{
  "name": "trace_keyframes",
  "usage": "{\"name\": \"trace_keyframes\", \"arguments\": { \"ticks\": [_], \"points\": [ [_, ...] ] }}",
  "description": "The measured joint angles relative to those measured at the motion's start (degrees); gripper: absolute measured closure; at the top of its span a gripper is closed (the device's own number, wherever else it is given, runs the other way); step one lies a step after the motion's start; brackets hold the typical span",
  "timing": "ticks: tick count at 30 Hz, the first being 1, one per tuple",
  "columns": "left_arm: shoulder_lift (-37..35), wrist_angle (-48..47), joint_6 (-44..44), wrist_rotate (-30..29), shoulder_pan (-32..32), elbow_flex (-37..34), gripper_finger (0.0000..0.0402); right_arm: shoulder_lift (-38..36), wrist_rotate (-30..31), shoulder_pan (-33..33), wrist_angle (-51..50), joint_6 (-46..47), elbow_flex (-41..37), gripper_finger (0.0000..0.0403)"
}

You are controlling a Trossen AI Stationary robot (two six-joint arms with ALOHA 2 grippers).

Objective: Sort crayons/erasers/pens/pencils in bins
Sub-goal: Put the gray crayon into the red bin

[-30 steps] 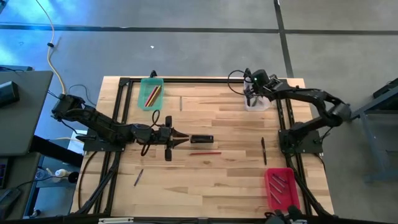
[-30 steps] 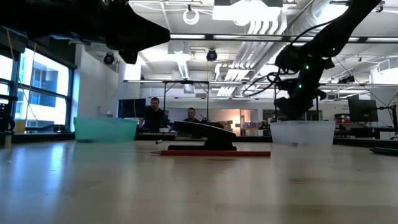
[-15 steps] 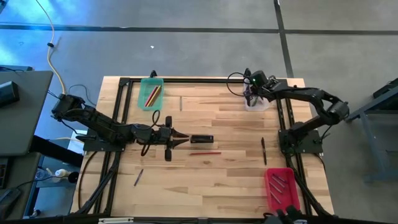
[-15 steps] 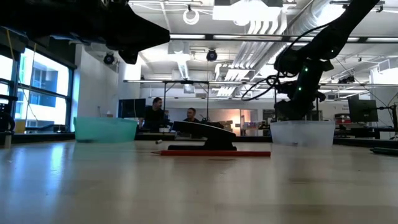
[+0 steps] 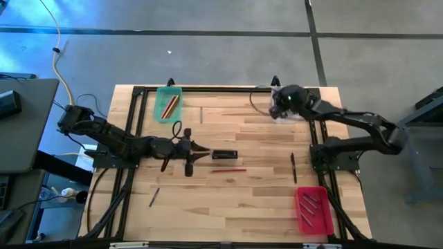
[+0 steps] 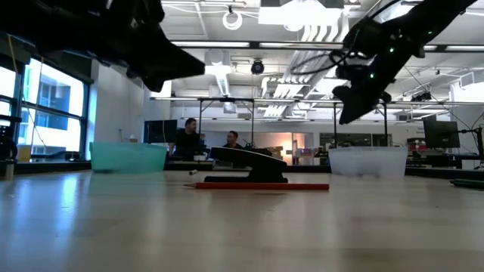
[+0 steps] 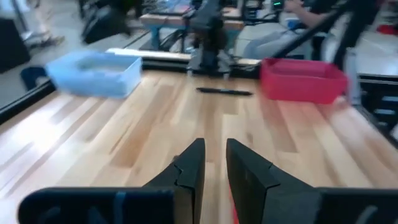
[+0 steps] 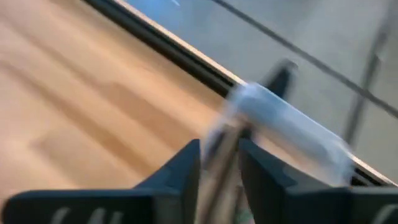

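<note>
- Red plastic, solid and shallow, the red bin point(image 5: 313, 208) sits at the table's near right corner with a few slim dark and pinkish pens point(image 5: 309, 202) lying in it.
- One short dark pen point(image 5: 154, 197) lies loose on the wood near the left rail.
- Farther in, a thin red pencil point(image 5: 228, 169) lies flat at mid-table, with a black block point(image 5: 224, 155) just behind it.
- Left gripper point(image 5: 202, 151) hovers just beside that block, its fingers point(image 7: 190, 168) parted by only a slim gap and holding nothing.
- Another dark pen point(image 5: 293, 167) lies by the right rail.
- At the far left stands the translucent green bin point(image 5: 168, 104), holding red and yellow pencils point(image 5: 170, 105).
- At the far right is the clear bin point(image 6: 368, 161); the right gripper point(image 5: 275, 108) hangs above it, its fingers point(image 8: 180, 171) apart; the blur hides whether anything lies between them.
</note>
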Motion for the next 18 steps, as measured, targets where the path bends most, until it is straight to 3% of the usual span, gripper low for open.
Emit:
{"name": "trace_keyframes", "arguments": {
  "ticks": [6,13,18],
  "points": [
    [0.05,-11.52,-4.41,-1.79,6.18,2.78,0.0361,-5.65,-1.44,10.67,17.03,2.94,-8.04,0.0394],
    [4.24,-33.15,-13.76,-4.31,16.81,12.53,0.0394,-6.28,4.42,22.86,34.20,3.38,-13.24,0.0391],
    [11.78,-37.51,-15.79,-4.14,22.46,17.89,0.0374,-6.60,7.14,26.74,35.51,0.73,-11.97,0.0399]
  ]
}}
